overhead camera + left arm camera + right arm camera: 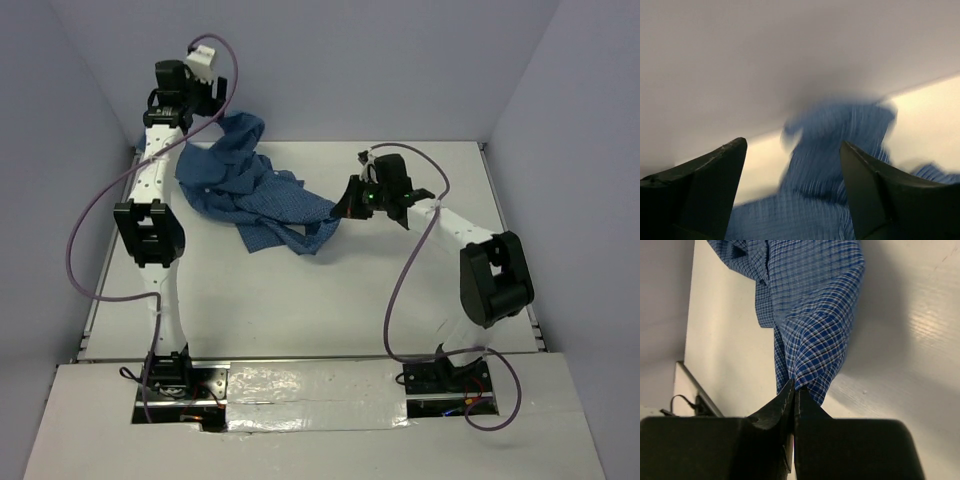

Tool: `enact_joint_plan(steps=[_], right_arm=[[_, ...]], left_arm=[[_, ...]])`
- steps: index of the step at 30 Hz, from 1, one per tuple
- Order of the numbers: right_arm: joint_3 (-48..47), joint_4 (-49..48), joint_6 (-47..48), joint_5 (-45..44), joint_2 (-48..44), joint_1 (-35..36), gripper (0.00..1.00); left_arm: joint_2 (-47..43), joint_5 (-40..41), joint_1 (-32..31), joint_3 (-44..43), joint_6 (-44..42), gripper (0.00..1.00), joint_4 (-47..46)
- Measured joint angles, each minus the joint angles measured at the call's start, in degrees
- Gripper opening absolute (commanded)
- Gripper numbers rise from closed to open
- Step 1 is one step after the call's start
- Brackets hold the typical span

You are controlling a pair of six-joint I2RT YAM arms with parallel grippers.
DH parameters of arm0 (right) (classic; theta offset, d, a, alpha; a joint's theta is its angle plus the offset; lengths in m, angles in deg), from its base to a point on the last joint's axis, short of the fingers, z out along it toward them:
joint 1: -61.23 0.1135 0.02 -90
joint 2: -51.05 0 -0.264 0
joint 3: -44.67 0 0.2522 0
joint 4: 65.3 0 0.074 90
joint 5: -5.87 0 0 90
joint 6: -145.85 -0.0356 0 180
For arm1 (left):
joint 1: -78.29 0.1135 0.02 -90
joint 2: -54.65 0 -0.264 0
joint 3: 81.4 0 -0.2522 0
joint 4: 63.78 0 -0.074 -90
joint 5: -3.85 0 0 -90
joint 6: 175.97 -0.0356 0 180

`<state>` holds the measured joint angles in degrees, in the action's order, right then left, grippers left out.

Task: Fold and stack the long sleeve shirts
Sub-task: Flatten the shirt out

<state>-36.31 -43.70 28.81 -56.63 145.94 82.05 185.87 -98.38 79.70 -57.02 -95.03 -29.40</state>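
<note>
One blue finely checked long sleeve shirt lies crumpled at the back left of the white table. My right gripper is shut on the shirt's right end. In the right wrist view the shut jaws pinch a fold of the checked cloth, which hangs away from them above the table. My left gripper is raised at the back left, beside the shirt's upper end. In the left wrist view it is open and empty, with the blurred shirt beyond the fingers.
Grey walls enclose the table on the left, back and right. A purple cable loops off the left arm, and another off the right arm. A foil-taped strip runs between the arm bases at the near edge.
</note>
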Motion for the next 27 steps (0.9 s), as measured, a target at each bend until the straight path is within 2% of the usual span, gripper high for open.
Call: enact_joint_plan(steps=[2,7,10,11,12,13,15,16,19,22,27], right_arm=[[-1.0,-0.6,-2.2,1.0,1.9,-0.4,0.0],[-7.6,-1.8,-6.4,2.0,5.3,-3.5,0.0],[-8.6,-3.3,-8.6,2.1,5.7,-5.6,0.0],[-8.6,-3.6,-9.4,2.1,5.9,-6.3,0.0],[-8.6,-3.6,-9.7,2.1,6.0,-6.6,0.0],[-8.6,-3.7,-10.1,2.1,6.2,-6.9,0.0],[-8.6,-3.7,-10.6,2.2,6.6,-7.0,0.0],[-8.6,-3.8,-10.9,2.3,6.7,-6.9,0.0],[-8.5,-4.4,-11.3,3.0,6.7,-6.8,0.0],[-8.5,-4.8,-11.5,3.4,6.7,-6.8,0.0],[-7.3,-5.2,-11.0,3.5,6.3,-6.8,0.0]], left_arm=[[2.5,2.9,0.6,2.0,0.9,0.99,2.0],[0.9,4.6,2.1,10.8,0.0,0.97,9.2],[-8.4,1.6,2.1,23.5,-4.6,0.78,11.5],[-13.2,-0.1,1.7,29.5,-8.2,0.6,11.6],[-17.9,-0.9,1.0,34.4,-9.6,0.52,12.9],[-23.3,-1.6,-0.2,39.9,-13.2,0.5,13.1],[-30.9,-3.0,-3.9,46.0,-18.4,0.57,15.9],[-33.6,-4.1,-6.4,48.0,-20.6,0.69,16.9],[-35.4,-6.3,-12.9,52.7,-23.4,0.84,16.1],[-30.3,-4.0,-14.4,57.0,-23.8,0.9,12.2],[-19.8,4.6,-14.0,58.6,-23.7,0.89,7.0]])
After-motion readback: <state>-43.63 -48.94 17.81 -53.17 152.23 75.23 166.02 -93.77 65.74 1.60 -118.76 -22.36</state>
